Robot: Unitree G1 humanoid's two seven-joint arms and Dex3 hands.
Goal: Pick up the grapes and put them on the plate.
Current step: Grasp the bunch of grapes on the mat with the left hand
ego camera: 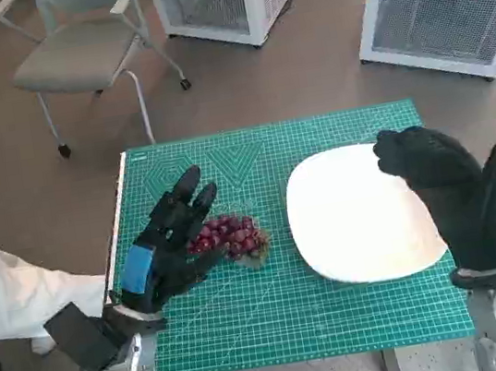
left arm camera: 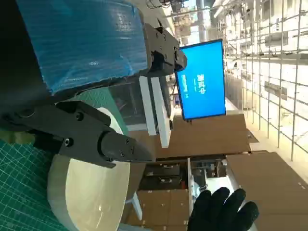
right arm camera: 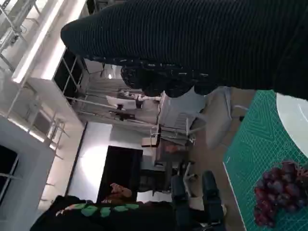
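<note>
Your left hand [ego camera: 171, 244], black with blue tape on its back, hovers well above the green gridded cutting mat [ego camera: 278, 321], fingers spread and reaching toward the bunch of dark red grapes [ego camera: 230, 237]. It has hold of nothing yet: the fingertips are well above the bunch, not touching it. In the left wrist view the black fingers [left arm camera: 96, 139] stand apart with no grape between them, which fits an approach not yet closed. The grapes lie on the mat just beside the rounded-square white plate [ego camera: 355, 216], on its left side and off its rim, so the carry should be short once you have a grip. Your right hand [ego camera: 459, 191], in the black knitted glove, hovers above the plate's right edge, fingers loosely extended, holding nothing; probably parked there clear of the left arm's path. It does overhang part of the plate, so judge the drop spot toward the plate's left half. Around the table: a grey chair [ego camera: 83, 51] and white ventilated cabinets [ego camera: 446, 11] on the brown floor, well apart from the work. A person in dark clothing [right arm camera: 96, 214] shows in the right wrist view, away from the table.
</note>
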